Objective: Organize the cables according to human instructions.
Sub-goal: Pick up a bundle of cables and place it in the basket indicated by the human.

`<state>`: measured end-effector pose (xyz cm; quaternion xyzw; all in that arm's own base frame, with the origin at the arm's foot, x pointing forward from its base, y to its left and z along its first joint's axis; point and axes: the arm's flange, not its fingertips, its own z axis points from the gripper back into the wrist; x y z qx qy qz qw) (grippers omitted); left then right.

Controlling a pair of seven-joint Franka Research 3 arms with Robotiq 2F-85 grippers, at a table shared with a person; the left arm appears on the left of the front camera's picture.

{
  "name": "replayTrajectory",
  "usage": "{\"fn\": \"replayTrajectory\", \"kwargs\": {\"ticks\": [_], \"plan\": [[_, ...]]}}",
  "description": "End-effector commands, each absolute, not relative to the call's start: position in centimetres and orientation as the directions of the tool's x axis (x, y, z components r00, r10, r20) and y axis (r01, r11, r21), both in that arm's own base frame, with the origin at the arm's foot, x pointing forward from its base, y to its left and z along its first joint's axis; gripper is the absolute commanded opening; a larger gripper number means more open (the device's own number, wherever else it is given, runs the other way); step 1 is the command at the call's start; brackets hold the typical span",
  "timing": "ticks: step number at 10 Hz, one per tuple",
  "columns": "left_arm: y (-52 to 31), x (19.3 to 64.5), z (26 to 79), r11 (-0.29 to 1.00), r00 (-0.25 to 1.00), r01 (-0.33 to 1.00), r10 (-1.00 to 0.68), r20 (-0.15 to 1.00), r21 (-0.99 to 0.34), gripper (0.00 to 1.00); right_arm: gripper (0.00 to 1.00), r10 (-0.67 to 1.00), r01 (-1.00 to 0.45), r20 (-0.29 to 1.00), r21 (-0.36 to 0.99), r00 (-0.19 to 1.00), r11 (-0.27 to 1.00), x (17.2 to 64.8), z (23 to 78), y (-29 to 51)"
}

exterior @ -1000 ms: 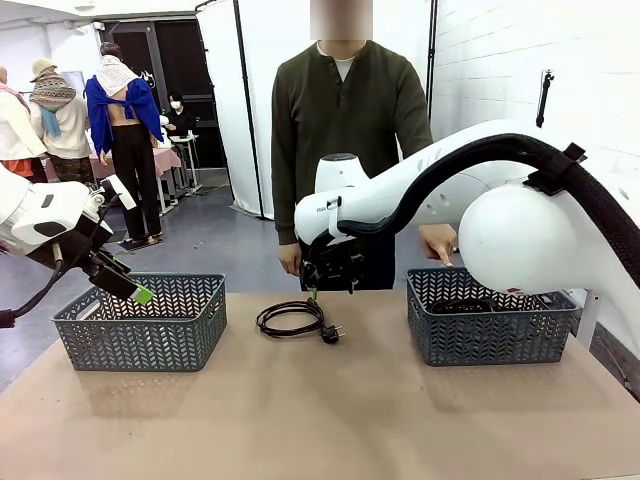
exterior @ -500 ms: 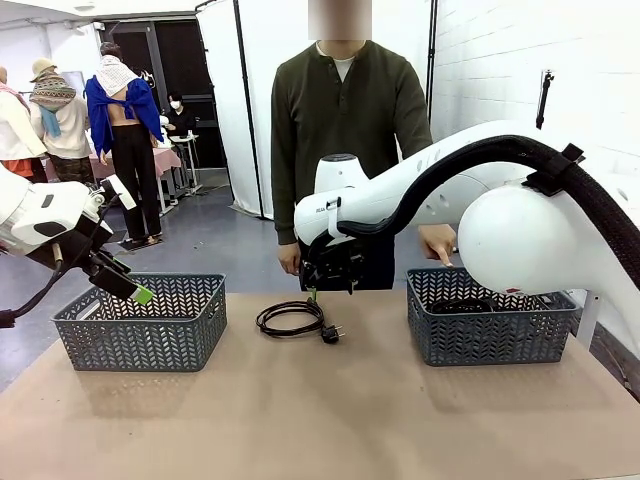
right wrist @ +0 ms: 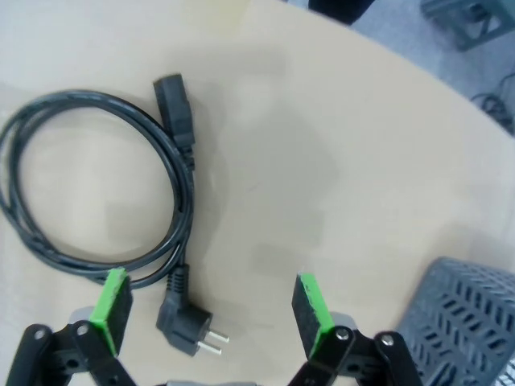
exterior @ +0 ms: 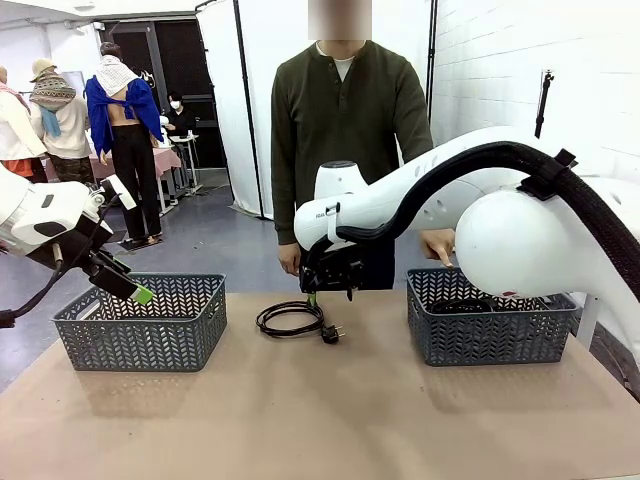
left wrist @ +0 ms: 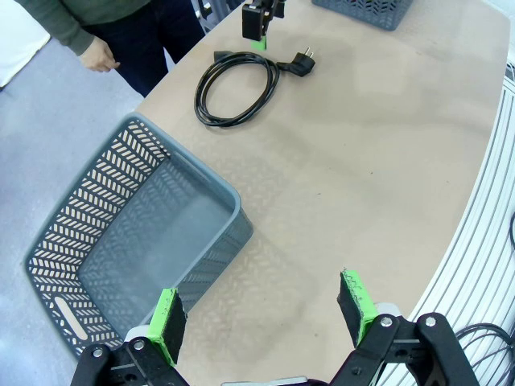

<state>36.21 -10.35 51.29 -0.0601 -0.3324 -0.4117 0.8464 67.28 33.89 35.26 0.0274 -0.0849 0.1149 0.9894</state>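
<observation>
- Below the right fingers (right wrist: 213,318), spread wide with nothing between them, lies bare tan worktop (exterior: 330,420); a coiled black cable (right wrist: 96,201) rests just beside one pad, its plug (right wrist: 187,323) nearest.
- Under the left fingers (left wrist: 261,318), also spread and empty, the worktop edge meets a grey basket (left wrist: 129,241).
- Beyond the right fingers, another grey basket (exterior: 490,320) holds a dark coil.
- Farther off stands the human (exterior: 345,130), then grey floor (exterior: 215,240) and a white brick wall (exterior: 520,60).
</observation>
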Motion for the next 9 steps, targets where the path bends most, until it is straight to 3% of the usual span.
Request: {"fn": "replayTrajectory", "kwargs": {"ticks": [1, 9], "plan": [[-10.2, 36.3, 51.3, 0.658, 0.444, 0.734, -0.652, 0.615, 0.168, 1.0, 1.0, 0.148, -0.159, 0.19, 0.046, 0.971, 0.986, 68.3, 34.8, 34.6], [-10.2, 36.3, 51.3, 0.658, 0.444, 0.734, -0.652, 0.615, 0.168, 1.0, 1.0, 0.095, -0.103, 0.188, 0.03, 0.977, 0.994, 70.2, 32.0, 35.1]]}}
